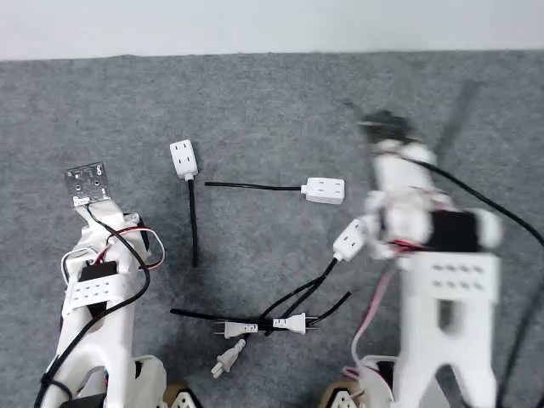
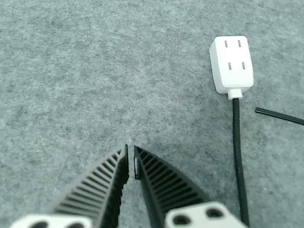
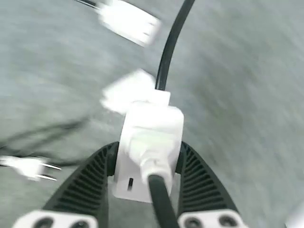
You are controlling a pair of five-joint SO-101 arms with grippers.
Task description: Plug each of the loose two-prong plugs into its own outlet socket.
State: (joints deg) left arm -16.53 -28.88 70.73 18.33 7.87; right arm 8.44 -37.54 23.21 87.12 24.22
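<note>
Three white outlet sockets lie on grey carpet. One socket [image 1: 184, 159] [image 2: 232, 63] sits back left with its black cord trailing toward me, and my left gripper [image 1: 85, 191] [image 2: 131, 149] rests shut and empty on the carpet to its left. A second socket [image 1: 324, 189] [image 3: 128, 19] lies mid-table. My right gripper [image 1: 361, 234] [image 3: 147, 147] is shut on the third socket [image 1: 349, 240] [image 3: 149, 137], and a white plug [image 3: 154, 164] with a black cord appears seated in it. Loose two-prong plugs [image 1: 293, 323] [image 3: 28, 167] lie near the front, one more [image 1: 225, 364] closer still.
Black cords [image 1: 289, 302] tangle across the front middle between the two arm bases. Another cord [image 1: 193, 221] runs straight down from the back-left socket. A pale wall borders the carpet at the far edge.
</note>
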